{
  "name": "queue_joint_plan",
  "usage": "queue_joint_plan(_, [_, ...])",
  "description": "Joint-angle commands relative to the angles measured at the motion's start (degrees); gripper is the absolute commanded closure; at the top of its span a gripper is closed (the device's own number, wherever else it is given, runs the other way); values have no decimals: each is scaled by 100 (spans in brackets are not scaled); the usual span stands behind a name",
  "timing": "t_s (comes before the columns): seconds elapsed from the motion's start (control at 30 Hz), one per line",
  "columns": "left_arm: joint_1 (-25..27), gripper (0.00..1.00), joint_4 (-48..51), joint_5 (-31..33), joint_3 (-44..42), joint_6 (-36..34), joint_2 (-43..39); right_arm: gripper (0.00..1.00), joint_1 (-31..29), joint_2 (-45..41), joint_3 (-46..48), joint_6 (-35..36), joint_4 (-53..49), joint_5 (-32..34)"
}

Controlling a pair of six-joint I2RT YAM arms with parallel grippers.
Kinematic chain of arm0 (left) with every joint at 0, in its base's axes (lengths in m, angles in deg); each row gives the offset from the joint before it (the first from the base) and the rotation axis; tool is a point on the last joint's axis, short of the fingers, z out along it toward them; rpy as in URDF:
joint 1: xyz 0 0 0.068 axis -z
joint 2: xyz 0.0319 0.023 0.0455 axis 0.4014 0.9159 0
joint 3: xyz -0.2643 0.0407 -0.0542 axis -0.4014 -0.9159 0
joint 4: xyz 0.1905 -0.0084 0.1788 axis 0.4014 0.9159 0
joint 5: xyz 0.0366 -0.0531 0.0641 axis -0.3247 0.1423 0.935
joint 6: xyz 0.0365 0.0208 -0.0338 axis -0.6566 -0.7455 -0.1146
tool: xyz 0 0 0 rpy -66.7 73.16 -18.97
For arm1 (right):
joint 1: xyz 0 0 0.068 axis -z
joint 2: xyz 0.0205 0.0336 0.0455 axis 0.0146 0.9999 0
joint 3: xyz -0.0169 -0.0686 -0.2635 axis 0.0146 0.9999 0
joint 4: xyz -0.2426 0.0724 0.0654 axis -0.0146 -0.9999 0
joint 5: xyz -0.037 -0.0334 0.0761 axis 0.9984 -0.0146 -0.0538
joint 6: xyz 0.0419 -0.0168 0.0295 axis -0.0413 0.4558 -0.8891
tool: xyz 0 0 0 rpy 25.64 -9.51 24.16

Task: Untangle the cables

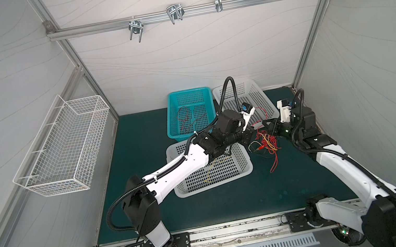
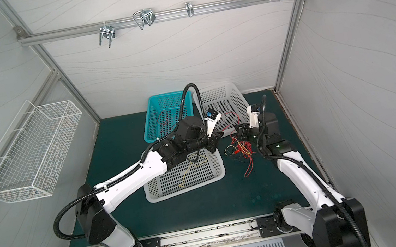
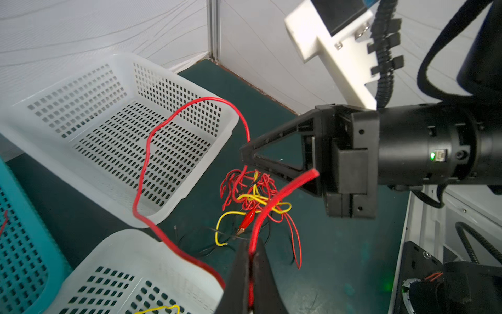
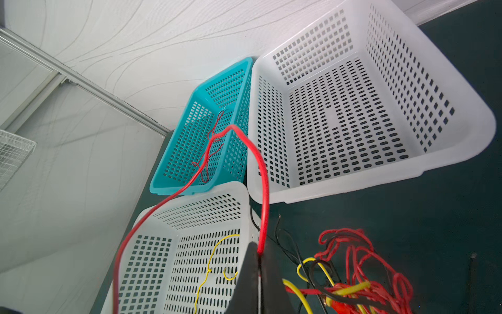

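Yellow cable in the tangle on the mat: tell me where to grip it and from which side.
I'd grip the yellow cable on its open loop, which curls out of the tangle toward the near white basket and lies on the green mat clear of the red strands. Come down from above on that basket side; deeper in, red crosses it.
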Motion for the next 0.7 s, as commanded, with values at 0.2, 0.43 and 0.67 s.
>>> queue_joint_plan(0.2, [-15,100,-830,-120,168,78,707,100,239,-113,-209,-300,166,-1012])
queue_joint_plan(0.43, [-16,95,-842,-292,368,41,1050,100,344,-46,-198,-432,326,-1279])
queue_joint_plan(0.67, [-16,88,-1003,-274,399,102,1163,100,344,77,-163,-522,510,-1531])
